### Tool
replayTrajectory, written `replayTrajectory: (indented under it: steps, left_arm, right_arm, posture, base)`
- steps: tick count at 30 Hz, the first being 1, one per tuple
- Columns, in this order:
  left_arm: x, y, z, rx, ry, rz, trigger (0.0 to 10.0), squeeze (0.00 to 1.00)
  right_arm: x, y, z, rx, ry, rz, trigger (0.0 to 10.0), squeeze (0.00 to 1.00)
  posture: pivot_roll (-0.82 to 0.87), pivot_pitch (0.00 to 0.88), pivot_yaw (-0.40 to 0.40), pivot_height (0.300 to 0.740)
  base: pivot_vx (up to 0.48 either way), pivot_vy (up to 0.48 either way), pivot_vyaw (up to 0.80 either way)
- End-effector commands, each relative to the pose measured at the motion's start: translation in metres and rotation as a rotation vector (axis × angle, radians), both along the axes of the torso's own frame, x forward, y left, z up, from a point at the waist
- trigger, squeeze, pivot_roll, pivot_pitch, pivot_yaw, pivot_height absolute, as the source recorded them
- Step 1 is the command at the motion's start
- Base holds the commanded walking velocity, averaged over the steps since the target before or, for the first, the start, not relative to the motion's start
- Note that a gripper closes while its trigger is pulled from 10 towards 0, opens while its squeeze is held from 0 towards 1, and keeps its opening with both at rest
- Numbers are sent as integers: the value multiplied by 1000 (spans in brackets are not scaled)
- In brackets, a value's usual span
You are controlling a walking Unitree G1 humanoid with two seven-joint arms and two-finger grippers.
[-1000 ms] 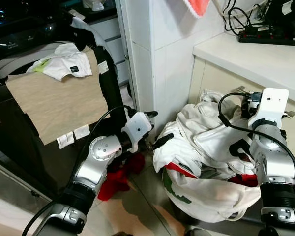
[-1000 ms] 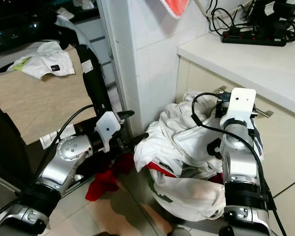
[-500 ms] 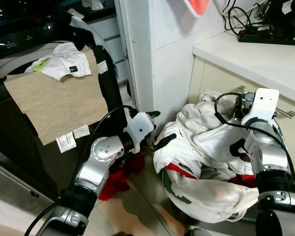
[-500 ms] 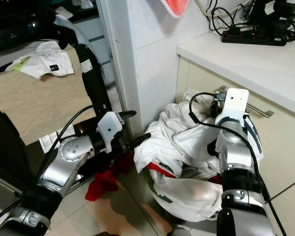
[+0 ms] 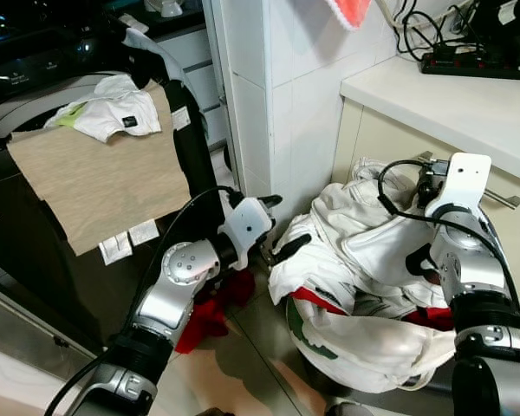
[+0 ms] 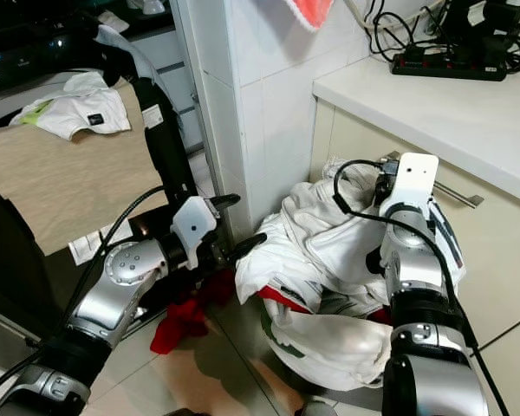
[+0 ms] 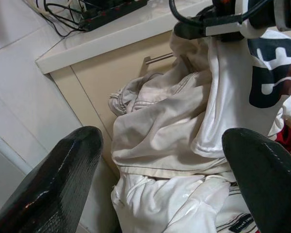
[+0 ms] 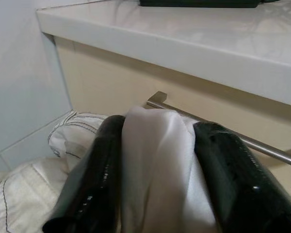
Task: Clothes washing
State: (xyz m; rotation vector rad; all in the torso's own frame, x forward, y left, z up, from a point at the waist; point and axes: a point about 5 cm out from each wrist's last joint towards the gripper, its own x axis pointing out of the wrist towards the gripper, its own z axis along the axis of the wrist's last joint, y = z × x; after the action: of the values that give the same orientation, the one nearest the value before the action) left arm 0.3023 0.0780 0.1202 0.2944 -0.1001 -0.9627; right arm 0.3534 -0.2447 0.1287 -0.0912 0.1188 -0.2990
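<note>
hidden: basket under the white clothes pile (image 5: 364, 260) is only partly showing; red garment (image 5: 210, 314) is partly lying behind the left arm.
right end effector (image 8: 157, 160): pinching a fold of white cloth at the pile's top, beside the drawer handle (image 8: 262, 144).
left end effector (image 5: 273, 227): hanging spread apart, just left of the pile, gripping nothing.
room: pile is sitting on the tiled floor (image 5: 260, 364) against the counter (image 5: 451, 100); washing machine (image 5: 35, 95) is carrying a beige cloth (image 5: 95, 182).

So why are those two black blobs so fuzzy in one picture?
In the left wrist view the fingers sit right against the lens, so they blur, while the white clothes behind stay sharp. The right wrist view blurs its fingers similarly.
</note>
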Motion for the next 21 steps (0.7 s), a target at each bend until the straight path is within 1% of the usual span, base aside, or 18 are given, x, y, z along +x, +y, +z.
replayTrajectory:
  steps: [1,8,9,11,12,13,15,16,17,18,19,20,21]
  left_arm:
    - [1,1,3,11,-14,4,10000,0]
    - [1,1,4,10,-15,4,10000,0]
    - [2,-1,4,7,-17,8,10000,0]
    - [2,-1,4,6,-17,9,10000,0]
    - [2,-1,4,5,-17,11,10000,0]
    - [2,-2,5,3,-18,12,10000,0]
    - [2,-2,5,2,-18,12,10000,0]
    - [2,-3,5,0,-19,14,10000,0]
    - [2,-3,5,-1,-20,14,10000,0]
    - [2,-3,5,-1,-20,14,10000,0]
    - [3,-4,5,-2,-21,15,10000,0]
    - [3,-4,5,-2,-21,15,10000,0]
    - [3,-4,5,-3,-22,14,10000,0]
  right_arm:
    - [3,4,3,-6,-11,18,0,0]
    - [4,5,4,-3,-12,21,0,0]
    - [12,12,23,-46,-75,68,0,0]
    - [14,13,27,-56,-91,81,0,0]
    - [15,15,27,-61,-92,94,0,0]
    - [14,17,19,-53,-64,103,0,0]
    - [14,18,16,-46,-56,103,0,0]
    - [16,22,23,-65,-86,124,0,0]
    - [17,24,27,-72,-99,132,0,0]
    - [17,24,27,-72,-99,132,0,0]
    - [21,25,40,-84,-139,137,0,0]
    - [21,25,40,-84,-139,137,0,0]
    - [23,25,47,-89,-159,143,0,0]
  posture:
    - [-138,0,84,740]
    - [-138,0,84,740]
    - [-139,0,78,740]
    - [-139,0,78,740]
    - [-142,0,76,740]
    - [-141,0,75,740]
    - [-141,0,75,740]
    - [-139,0,73,740]
    - [-139,0,73,740]
    - [-139,0,73,740]
    - [-143,0,75,740]
    - [-143,0,75,740]
    - [-143,0,75,740]
  base:
    - [0,0,0]
    - [0,0,0]
    - [0,0,0]
    - [0,0,0]
    - [0,0,0]
    - [0,0,0]
    - [0,0,0]
    - [0,0,0]
    - [0,0,0]
    - [0,0,0]
    - [0,0,0]
    - [0,0,0]
    - [0,0,0]
